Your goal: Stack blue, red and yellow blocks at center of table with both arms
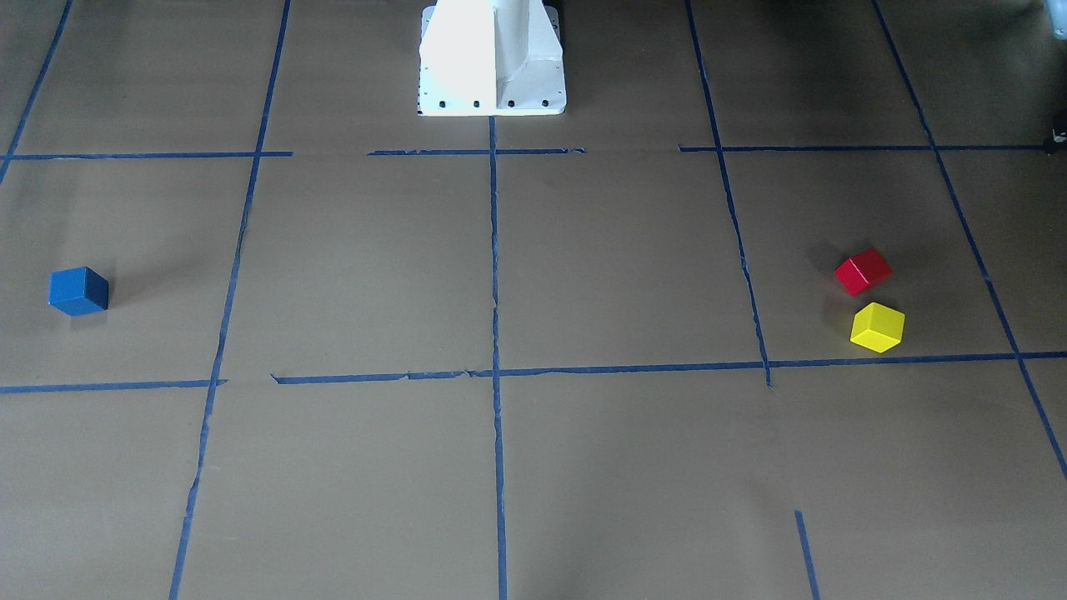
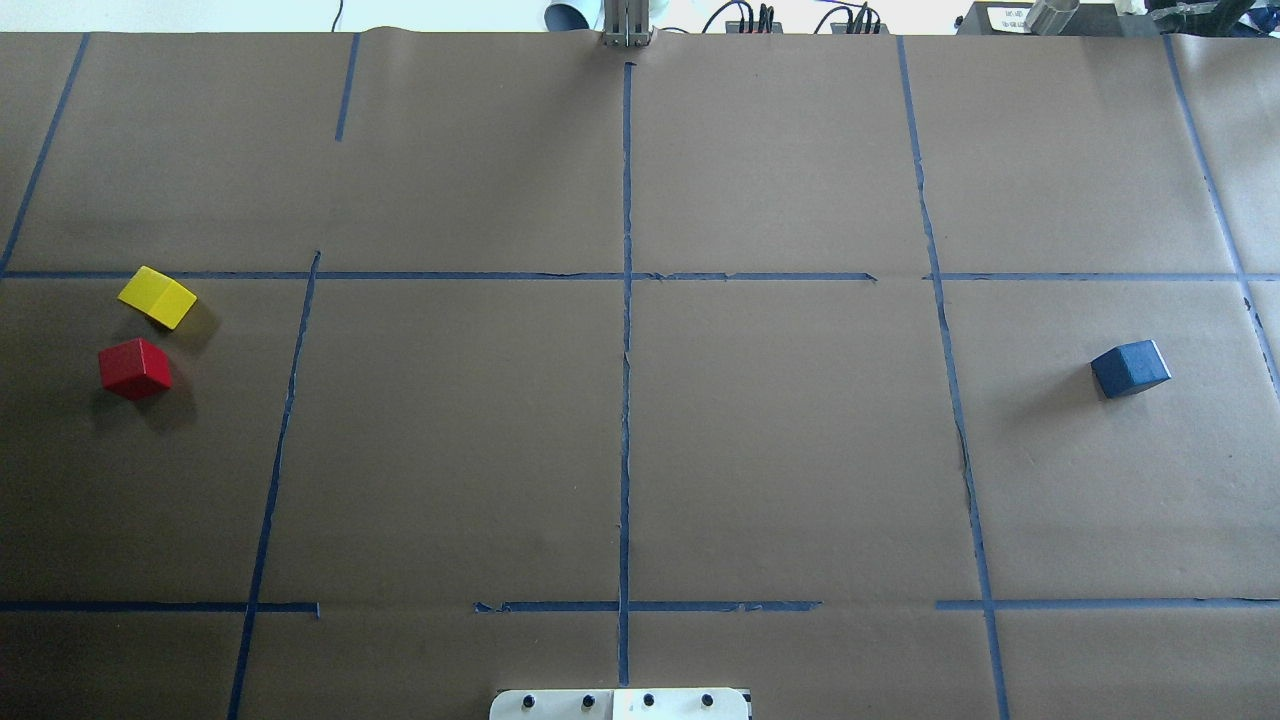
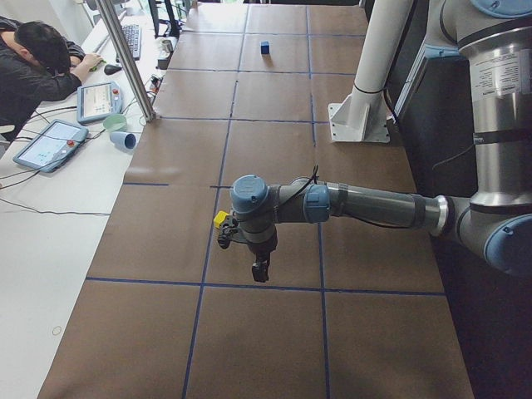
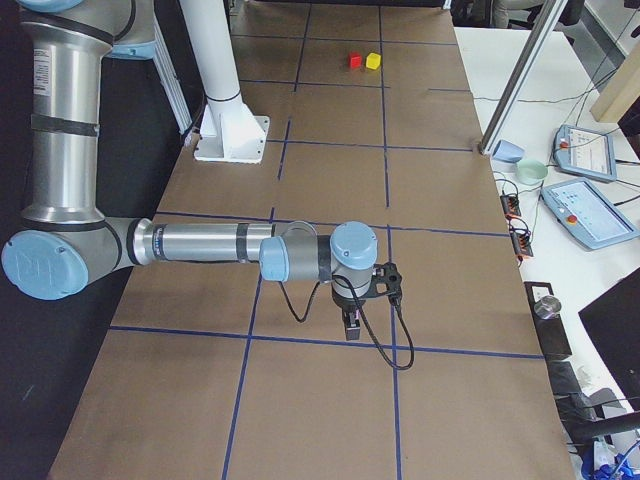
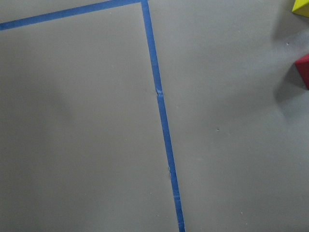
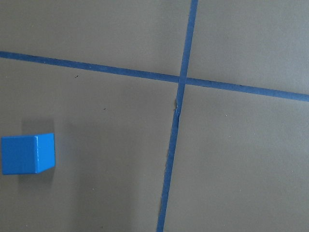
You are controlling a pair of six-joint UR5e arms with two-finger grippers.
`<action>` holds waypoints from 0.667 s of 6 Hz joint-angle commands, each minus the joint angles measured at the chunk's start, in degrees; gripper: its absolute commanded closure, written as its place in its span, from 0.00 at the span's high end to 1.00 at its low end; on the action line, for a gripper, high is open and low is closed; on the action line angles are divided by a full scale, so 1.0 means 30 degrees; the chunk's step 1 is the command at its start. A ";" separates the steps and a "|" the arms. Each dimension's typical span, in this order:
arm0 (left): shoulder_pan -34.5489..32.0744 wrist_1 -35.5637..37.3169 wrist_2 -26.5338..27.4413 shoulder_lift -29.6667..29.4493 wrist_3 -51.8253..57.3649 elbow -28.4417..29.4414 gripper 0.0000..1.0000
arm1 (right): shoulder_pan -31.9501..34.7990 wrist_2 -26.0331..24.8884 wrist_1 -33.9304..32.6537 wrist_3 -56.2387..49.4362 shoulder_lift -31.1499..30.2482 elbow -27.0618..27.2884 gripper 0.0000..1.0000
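The blue block [image 2: 1130, 368] sits alone on the brown paper at the table's right side; it also shows in the front view [image 1: 78, 291] and at the left of the right wrist view [image 6: 27, 153]. The red block [image 2: 134, 368] and the yellow block [image 2: 157, 296] sit close together, apart, at the table's left side [image 1: 863, 272] [image 1: 877, 327]. Both show at the right edge of the left wrist view. My left gripper [image 3: 260, 270] hangs above the table near the yellow block [image 3: 221, 219]. My right gripper [image 4: 352, 325] hangs over the table's right end. I cannot tell whether either is open or shut.
Blue tape lines [image 2: 626, 330] divide the paper into squares. The white robot pedestal [image 1: 492, 58] stands at the table's middle rear. An operator [image 3: 37, 66], tablets [image 3: 50, 143], a cup and a metal pole [image 3: 129, 58] are along the far side.
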 commanded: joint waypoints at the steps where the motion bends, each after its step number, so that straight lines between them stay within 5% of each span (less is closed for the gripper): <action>1: 0.0058 0.0000 0.0000 0.0058 0.0087 0.0029 1.00 | -0.0029 0.0024 0.0001 0.0057 0.0054 0.0034 1.00; 4: 0.0058 0.0000 -0.0030 0.0030 0.0059 -0.0029 1.00 | -0.3911 -0.0063 0.4149 0.4809 0.1221 0.0093 1.00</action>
